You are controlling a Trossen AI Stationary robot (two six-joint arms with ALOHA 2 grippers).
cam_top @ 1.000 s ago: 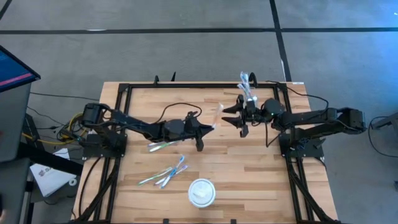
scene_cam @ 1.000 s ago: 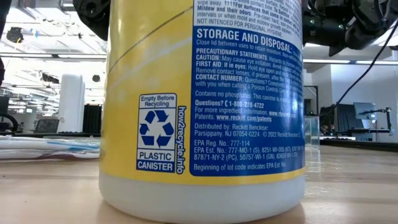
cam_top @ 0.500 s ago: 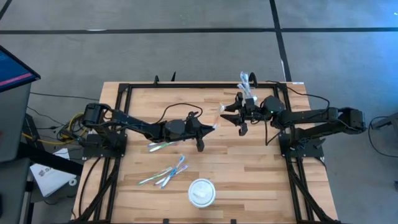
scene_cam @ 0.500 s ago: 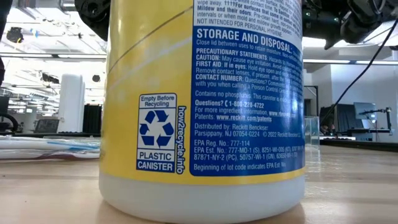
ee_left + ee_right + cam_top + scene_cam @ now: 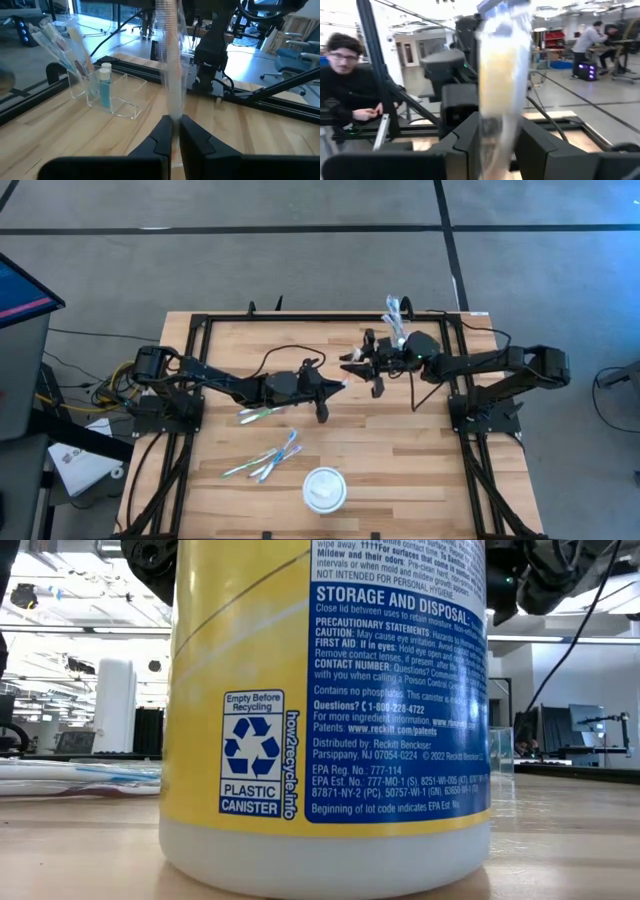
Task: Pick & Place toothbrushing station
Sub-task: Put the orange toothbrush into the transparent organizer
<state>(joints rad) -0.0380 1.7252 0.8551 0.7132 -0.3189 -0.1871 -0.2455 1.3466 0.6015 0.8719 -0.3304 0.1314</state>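
Near the centre of the high view, the left gripper (image 5: 341,384) is clamped shut on a wrapped toothbrush (image 5: 168,65) standing upright between its fingers. The right gripper (image 5: 357,363), just right of it, has its half-open jaws around the same wrapped toothbrush (image 5: 502,75).

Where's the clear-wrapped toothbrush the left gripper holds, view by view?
High: wrapped toothbrush mid-table, at left gripper tip.
Low: hidden behind the canister.
Left wrist: upright, centre, between the fingers.
Right wrist: centre, at the right gripper.
Shared landmark: clear toothbrush stand, high and left wrist.
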